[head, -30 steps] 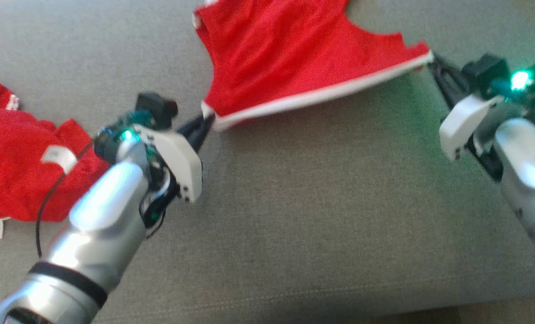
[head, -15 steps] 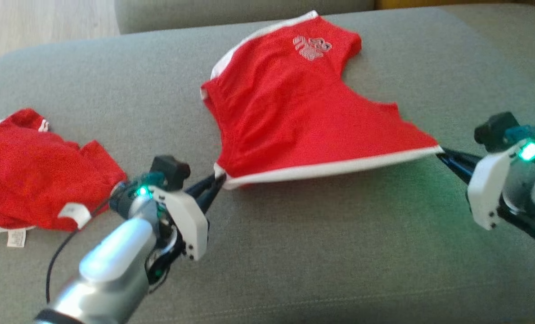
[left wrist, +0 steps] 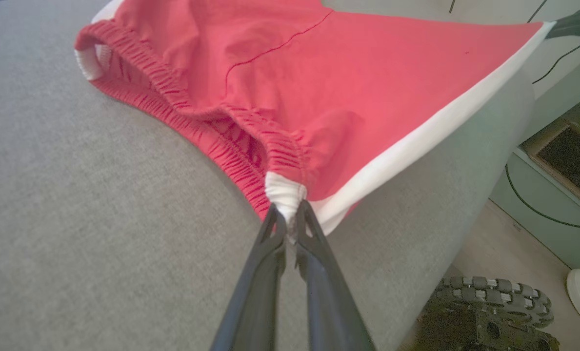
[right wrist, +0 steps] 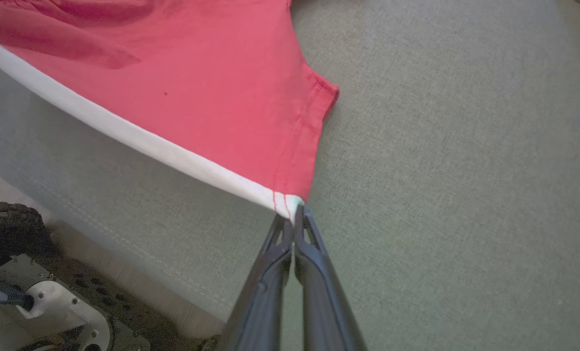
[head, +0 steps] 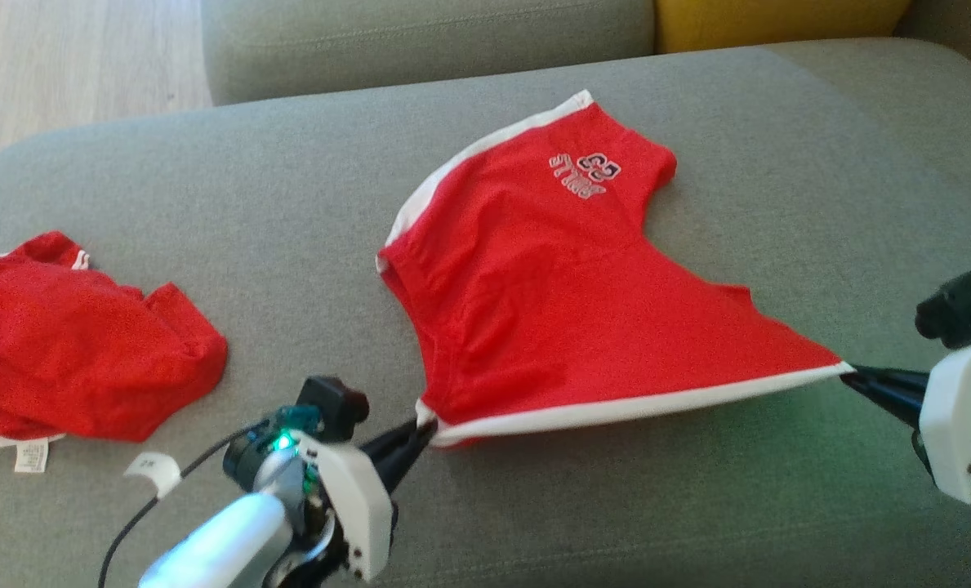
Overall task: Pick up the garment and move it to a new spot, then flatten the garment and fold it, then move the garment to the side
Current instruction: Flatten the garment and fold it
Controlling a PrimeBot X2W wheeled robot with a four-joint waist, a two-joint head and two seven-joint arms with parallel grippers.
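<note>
The garment [head: 558, 302] is a pair of red shorts with white side trim and a printed logo, spread over the grey sofa cushion [head: 289, 204]. My left gripper [head: 426, 425] is shut on the waistband corner [left wrist: 285, 192] at the near left. My right gripper [head: 848, 371] is shut on the hem corner [right wrist: 290, 202] at the near right. The white-trimmed edge [head: 640, 404] is stretched taut between the two grippers, slightly above the cushion. The far part with the logo lies on the cushion.
A second red garment [head: 69, 359] lies crumpled at the cushion's left, with white labels beside it. The sofa back [head: 420, 37] and a yellow cushion [head: 779, 20] stand behind. The robot's wheeled base [left wrist: 490, 312] shows below the cushion's front edge.
The head camera has tilted, so the whole scene sits lower in the picture. Both grippers keep their hold on the garment's corners, and more of the garment shows spread out.
</note>
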